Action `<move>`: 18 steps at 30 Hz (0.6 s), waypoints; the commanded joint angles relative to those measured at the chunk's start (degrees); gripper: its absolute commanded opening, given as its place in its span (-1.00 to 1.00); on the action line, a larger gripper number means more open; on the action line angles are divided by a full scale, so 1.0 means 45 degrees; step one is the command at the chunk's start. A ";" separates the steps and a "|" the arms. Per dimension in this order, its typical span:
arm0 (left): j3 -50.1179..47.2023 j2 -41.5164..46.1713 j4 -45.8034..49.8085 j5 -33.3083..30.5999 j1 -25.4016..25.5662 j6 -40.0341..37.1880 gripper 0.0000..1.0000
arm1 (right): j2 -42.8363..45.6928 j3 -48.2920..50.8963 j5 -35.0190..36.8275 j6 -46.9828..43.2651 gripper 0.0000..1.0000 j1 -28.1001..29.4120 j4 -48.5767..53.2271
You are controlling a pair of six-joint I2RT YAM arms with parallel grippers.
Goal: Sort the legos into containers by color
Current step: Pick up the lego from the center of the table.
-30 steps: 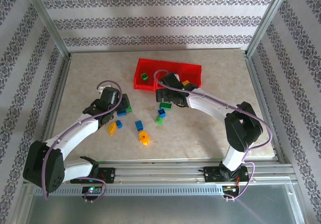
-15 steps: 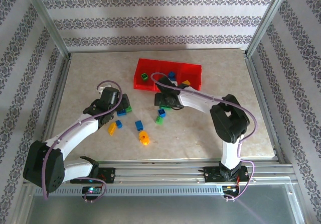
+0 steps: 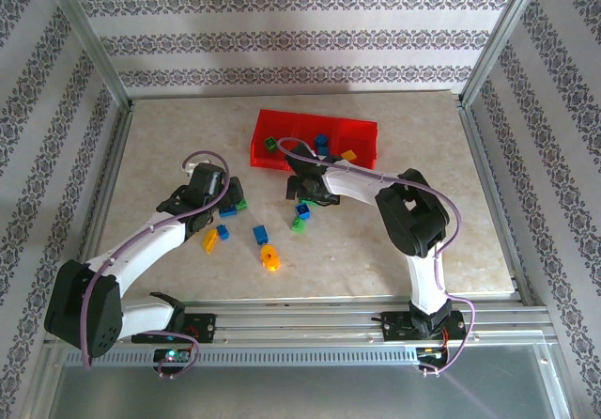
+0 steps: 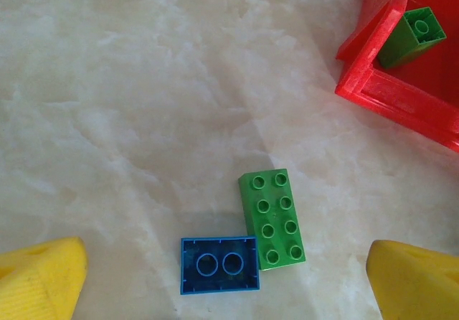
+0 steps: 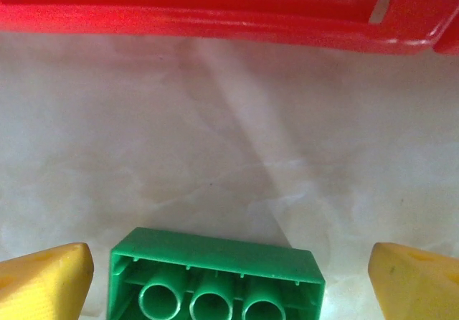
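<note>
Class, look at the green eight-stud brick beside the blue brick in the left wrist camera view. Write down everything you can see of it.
The green brick is a glossy plastic rectangle with eight round studs in two rows of four. It lies flat, studs up, on the pale marbled table, slightly tilted in the view. Its lower left side meets a blue brick lying hollow side up. The red tray sits apart from it. The left gripper is open, its yellow fingertips flanking the brick without touching.
</note>
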State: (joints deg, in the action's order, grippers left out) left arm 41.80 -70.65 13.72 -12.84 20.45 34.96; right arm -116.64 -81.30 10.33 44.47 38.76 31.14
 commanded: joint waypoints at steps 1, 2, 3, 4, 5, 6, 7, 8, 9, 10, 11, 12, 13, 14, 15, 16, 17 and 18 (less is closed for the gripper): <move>-0.0134 -0.0083 -0.0077 0.0080 -0.0207 -0.0005 0.99 | -0.0210 -0.0303 0.0363 0.0145 0.96 -0.0054 0.0366; -0.0129 -0.0114 -0.0079 0.0078 -0.0197 0.0005 0.99 | -0.0230 -0.0276 0.0395 0.0173 0.97 -0.0053 0.0376; -0.0140 -0.0122 -0.0097 0.0080 -0.0185 0.0017 0.99 | -0.0250 -0.0255 0.0434 0.0213 0.97 -0.0054 0.0381; -0.0132 -0.0129 -0.0099 0.0080 -0.0194 0.0024 0.99 | -0.0271 -0.0225 0.0459 0.0243 0.96 -0.0050 0.0404; -0.0132 -0.0139 -0.0118 0.0097 -0.0198 0.0024 0.99 | -0.0318 -0.0234 0.0478 0.0255 0.96 -0.0054 0.0423; -0.0139 -0.0142 -0.0118 0.0100 -0.0199 0.0024 0.99 | -0.0343 -0.0250 0.0459 0.0239 0.96 -0.0041 0.0428; -0.0115 -0.0177 -0.0118 0.0118 -0.0196 0.0024 0.99 | -0.0417 -0.0288 0.0422 0.0231 0.96 -0.0046 0.0473; -0.0120 -0.0184 -0.0118 0.0134 -0.0196 0.0024 0.99 | -0.0484 -0.0327 0.0382 0.0217 0.96 -0.0053 0.0500; -0.0115 -0.0182 -0.0118 0.0139 -0.0191 0.0024 0.99 | -0.0560 -0.0380 0.0352 0.0187 0.96 -0.0054 0.0549; -0.0111 -0.0188 -0.0118 0.0139 -0.0205 0.0024 0.99 | -0.0647 -0.0428 0.0325 0.0152 0.91 -0.0053 0.0597; -0.0110 -0.0179 -0.0118 0.0139 -0.0191 0.0024 0.99 | -0.0719 -0.0478 0.0276 0.0133 0.86 -0.0046 0.0637; -0.0119 -0.0175 -0.0118 0.0139 -0.0190 0.0029 0.99 | -0.0760 -0.0503 0.0231 0.0114 0.82 -0.0048 0.0671; -0.0120 -0.0161 -0.0113 0.0139 -0.0186 0.0024 0.99 | -0.0807 -0.0508 0.0188 0.0117 0.77 -0.0039 0.0688; -0.0127 -0.0142 -0.0099 0.0114 -0.0189 0.0023 0.99 | -0.0824 -0.0494 0.0204 0.0109 0.77 -0.0022 0.0715; -0.0136 -0.0141 -0.0099 0.0123 -0.0197 0.0023 0.99 | -0.0825 -0.0489 0.0224 0.0101 0.73 0.0013 0.0735; -0.0140 -0.0143 -0.0099 0.0114 -0.0201 0.0024 0.99 | -0.0818 -0.0454 0.0258 0.0113 0.65 0.0019 0.0737; -0.0146 -0.0134 -0.0099 0.0117 -0.0204 0.0019 0.99 | -0.0797 -0.0433 0.0311 0.0090 0.58 0.0053 0.0757; -0.0129 -0.0149 -0.0108 0.0119 -0.0176 0.0024 0.99 | -0.0756 -0.0420 0.0356 0.0072 0.54 0.0086 0.0756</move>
State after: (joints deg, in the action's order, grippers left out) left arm 41.78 -71.20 13.69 -12.40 20.25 34.96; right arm -118.69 -82.59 11.66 44.80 38.76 33.30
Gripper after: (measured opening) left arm 0.995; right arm 0.783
